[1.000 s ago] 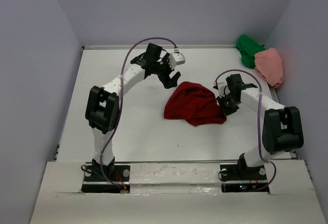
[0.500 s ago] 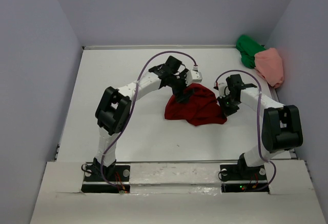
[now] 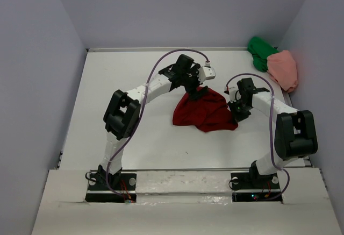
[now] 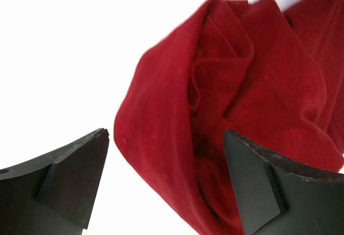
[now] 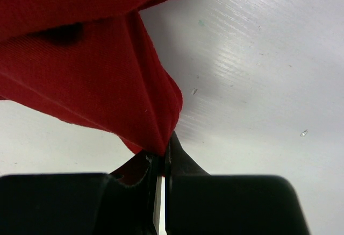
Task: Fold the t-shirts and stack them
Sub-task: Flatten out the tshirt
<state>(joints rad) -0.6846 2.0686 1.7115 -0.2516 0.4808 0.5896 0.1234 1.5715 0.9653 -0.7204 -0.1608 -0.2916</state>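
Worktop [image 3: 134, 133] centre: red shirt [image 3: 204, 112] lies crumpled, right hand [image 5: 161, 158] clenched on its right edge, left hand [image 4: 165, 138] spread wide over its far folds (contact unclear). Green shirt [image 3: 260, 52], partly hidden by pink shirt [image 3: 284, 68], far right.

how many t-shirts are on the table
3. The dark red t-shirt lies crumpled in the middle; the green t-shirt is bunched in the far right corner; the salmon pink t-shirt rests against it, slightly nearer. More could be hidden under that pile.
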